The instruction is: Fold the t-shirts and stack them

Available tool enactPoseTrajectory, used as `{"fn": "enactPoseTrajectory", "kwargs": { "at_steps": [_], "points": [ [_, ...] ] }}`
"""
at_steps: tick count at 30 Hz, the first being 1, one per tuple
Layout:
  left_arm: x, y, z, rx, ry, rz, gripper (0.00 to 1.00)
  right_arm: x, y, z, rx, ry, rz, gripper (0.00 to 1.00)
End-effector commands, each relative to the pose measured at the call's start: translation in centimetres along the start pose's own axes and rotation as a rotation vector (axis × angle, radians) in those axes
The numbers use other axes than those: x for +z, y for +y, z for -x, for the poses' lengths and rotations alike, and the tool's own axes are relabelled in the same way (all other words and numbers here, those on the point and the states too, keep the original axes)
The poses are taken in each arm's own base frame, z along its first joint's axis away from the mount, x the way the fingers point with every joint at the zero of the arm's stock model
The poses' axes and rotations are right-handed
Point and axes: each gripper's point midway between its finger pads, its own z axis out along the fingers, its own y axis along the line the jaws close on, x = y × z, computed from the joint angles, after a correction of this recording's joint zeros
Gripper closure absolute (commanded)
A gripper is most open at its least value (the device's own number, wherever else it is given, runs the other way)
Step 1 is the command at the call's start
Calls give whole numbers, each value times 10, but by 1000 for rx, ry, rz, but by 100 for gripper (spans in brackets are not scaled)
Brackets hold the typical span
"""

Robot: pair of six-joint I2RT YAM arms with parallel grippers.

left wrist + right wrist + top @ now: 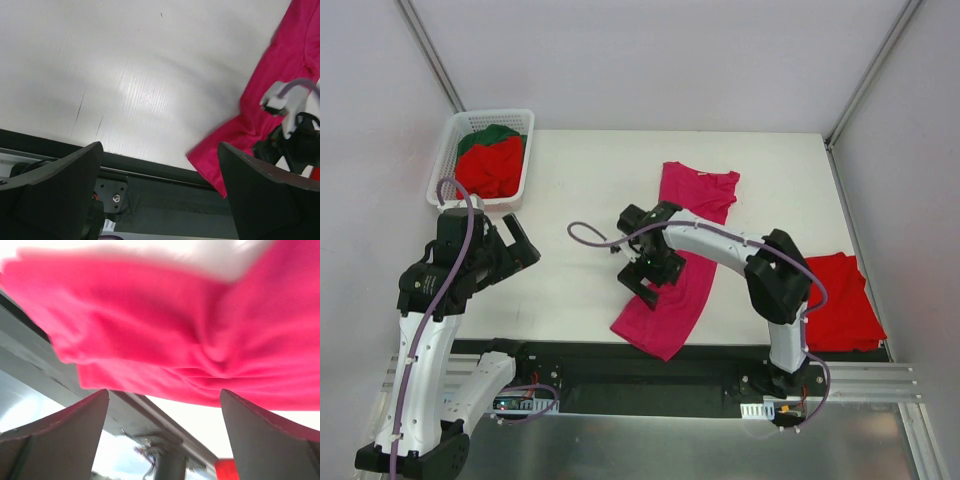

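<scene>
Right, my right gripper (164,392) has its fingers spread wide and is pinching nothing. The magenta-pink cloth t-shirt (150,330) is bunched just beyond the tips, lying as a long strip. I reckon I'm placed here to take its lower end and fold it up. My left gripper (160,145) is released too, over the bare white tabletop (125,75), with that shirt off past its right finger. Further out on my right, a bright red t-shirt (840,300) lies folded flat, probably the stack's base. Farthest, beyond my left fingers, the white plastic lattice basket (445,160) holds a crumpled red shirt (490,172) and a dark green shirt (492,134).
</scene>
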Motion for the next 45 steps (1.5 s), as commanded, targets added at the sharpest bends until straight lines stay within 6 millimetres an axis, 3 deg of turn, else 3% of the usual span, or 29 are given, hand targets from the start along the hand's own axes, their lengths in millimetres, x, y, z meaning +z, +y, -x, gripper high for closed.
{"fn": "enactPoseTrajectory", "kwargs": {
  "at_steps": [1,4,9,10,17,22,29,36,37,45],
  "points": [
    [0,-9,4,13,-13,-43,1,-62,-19,29,208,-222,-38,4],
    [0,-9,4,16,-14,-43,1,-65,-50,40,407,-276,-45,4],
    [-2,-13,-1,29,4,-77,1,-53,-105,48,564,-248,-212,4],
    [-3,-14,-1,29,6,-83,1,-41,-113,48,609,-216,-231,4],
    [-8,-15,-6,36,10,-106,1,-6,-149,45,736,-142,-349,4],
    [-11,-13,-7,48,7,-100,1,7,-166,33,785,-93,-394,4],
    [-11,-13,-6,56,11,-101,1,35,-170,43,791,-54,-269,4],
    [-11,-13,-7,62,20,-97,1,37,-193,87,804,-135,-163,4],
    [-12,-13,-6,60,19,-98,1,36,-192,101,803,-156,-117,4],
    [-11,-12,-8,63,35,-88,1,16,-199,147,803,-288,11,4]
  ]
}}
